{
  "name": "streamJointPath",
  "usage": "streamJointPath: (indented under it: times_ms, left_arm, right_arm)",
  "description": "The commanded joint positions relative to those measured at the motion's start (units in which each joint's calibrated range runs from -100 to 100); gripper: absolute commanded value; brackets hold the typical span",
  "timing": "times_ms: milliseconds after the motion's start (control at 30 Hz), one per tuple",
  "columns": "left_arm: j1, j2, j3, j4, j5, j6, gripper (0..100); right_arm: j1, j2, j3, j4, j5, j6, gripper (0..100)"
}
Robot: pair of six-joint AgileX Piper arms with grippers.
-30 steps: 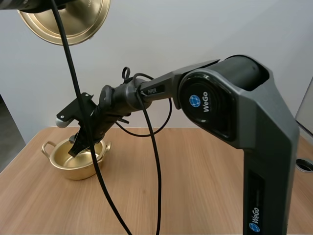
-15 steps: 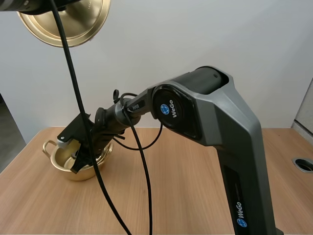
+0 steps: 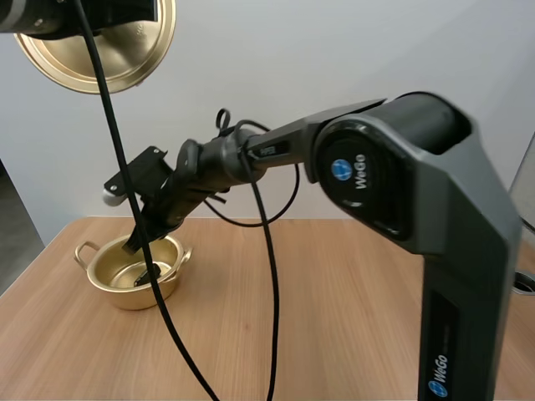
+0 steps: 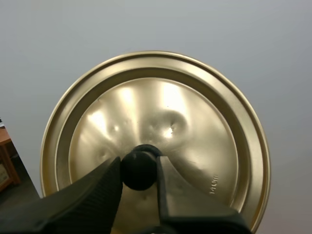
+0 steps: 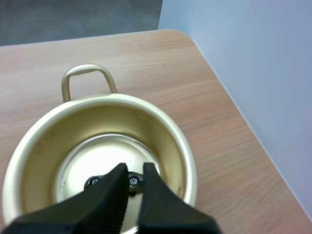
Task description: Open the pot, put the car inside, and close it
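The gold pot (image 3: pixel 125 294) stands open at the table's far left. A small dark car (image 3: pixel 149 272) lies on its floor. My right gripper (image 3: pixel 134 245) hangs just above the rim, empty. In the right wrist view its fingertips (image 5: pixel 134 171) stand slightly apart over the pot (image 5: pixel 190 161), and the car (image 5: pixel 95 182) lies below them, partly hidden. The gold lid (image 3: pixel 100 50) is held high above the pot. My left gripper (image 4: pixel 139 168) is shut on the lid's black knob, with the lid (image 4: pixel 195 126) tilted on edge.
The wooden table (image 3: pixel 334 317) stretches bare to the right of the pot. Its left edge and a white wall lie close beside the pot. My right arm reaches across the table's middle at height.
The right gripper, down inside the pot half a second ago, has risen above the rim and left the car on the pot's floor. The lid has shifted slightly left.
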Motion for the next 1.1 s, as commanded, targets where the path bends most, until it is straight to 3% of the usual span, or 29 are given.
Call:
streamJointPath:
  times_ms: [0,200,300,667,1067]
  left_arm:
    - [0.05,0.32,2.18,2.57,1.68,-0.01,0]
    - [0.05,4.51,8.87,6.32,5.10,-0.01,0]
    - [0.05,9.11,10.10,6.32,5.28,-0.01,0]
    - [0.05,30.49,10.83,6.22,17.10,0.89,0]
    - [0.05,36.96,16.73,10.31,6.25,1.43,0]
  right_arm:
    - [-2.08,-4.10,0.01,-2.09,7.89,2.95,0]
    - [-7.96,-9.66,0.01,-15.30,20.85,13.40,0]
    - [-10.99,-12.20,0.13,-18.93,25.97,16.58,0]
    - [-20.26,-28.06,0.13,-19.17,30.02,17.56,0]
    - [-21.53,-38.02,0.13,-22.12,30.18,17.88,0]
